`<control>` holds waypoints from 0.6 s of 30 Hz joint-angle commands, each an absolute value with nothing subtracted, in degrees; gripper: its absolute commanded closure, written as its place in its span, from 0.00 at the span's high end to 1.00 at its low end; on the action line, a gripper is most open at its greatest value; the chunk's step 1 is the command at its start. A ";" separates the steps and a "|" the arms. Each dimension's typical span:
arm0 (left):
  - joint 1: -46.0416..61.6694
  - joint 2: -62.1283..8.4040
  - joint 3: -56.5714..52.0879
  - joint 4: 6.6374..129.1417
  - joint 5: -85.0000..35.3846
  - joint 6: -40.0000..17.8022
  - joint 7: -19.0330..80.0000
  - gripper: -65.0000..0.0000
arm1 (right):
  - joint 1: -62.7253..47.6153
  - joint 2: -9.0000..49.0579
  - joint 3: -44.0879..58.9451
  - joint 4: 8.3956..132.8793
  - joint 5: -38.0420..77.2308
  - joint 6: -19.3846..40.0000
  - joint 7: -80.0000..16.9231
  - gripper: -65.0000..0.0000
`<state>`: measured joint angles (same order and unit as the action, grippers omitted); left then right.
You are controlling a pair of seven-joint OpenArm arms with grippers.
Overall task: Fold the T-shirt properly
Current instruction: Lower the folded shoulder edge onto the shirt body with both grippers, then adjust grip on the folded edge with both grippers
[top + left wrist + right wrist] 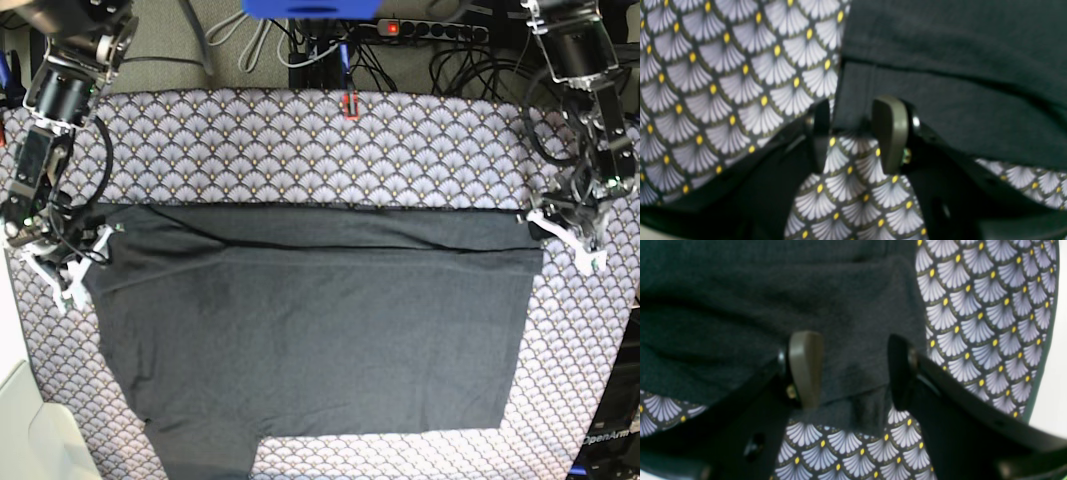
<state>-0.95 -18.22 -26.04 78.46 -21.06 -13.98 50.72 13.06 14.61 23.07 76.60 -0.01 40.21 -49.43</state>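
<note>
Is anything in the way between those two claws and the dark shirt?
Nothing visible. The left gripper and right gripper each hover part open above a corner of the T-shirt, which lies spread on the patterned cloth.

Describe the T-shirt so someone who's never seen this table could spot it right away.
A scallop-patterned lilac-grey cloth with yellow dots covers the whole table. Spread flat across its middle lies the T-shirt, with one arm's gripper at each of its far corners. It is the only plain thing there: dark charcoal, with no print.
</note>
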 commanded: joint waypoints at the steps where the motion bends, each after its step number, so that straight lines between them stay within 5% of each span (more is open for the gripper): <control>1: -1.80 -19.03 -26.33 78.81 -21.49 -14.20 49.71 0.38 | 13.85 15.60 23.25 77.67 0.66 40.00 -48.31 0.51; 18: -1.01 -18.68 -26.42 78.29 -21.05 -13.76 49.54 0.38 | 9.10 15.25 23.25 85.14 0.75 40.00 -48.48 0.58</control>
<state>-0.16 -17.82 -26.13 77.56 -20.71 -13.58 50.72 8.49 14.44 23.07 84.03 0.34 40.21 -49.34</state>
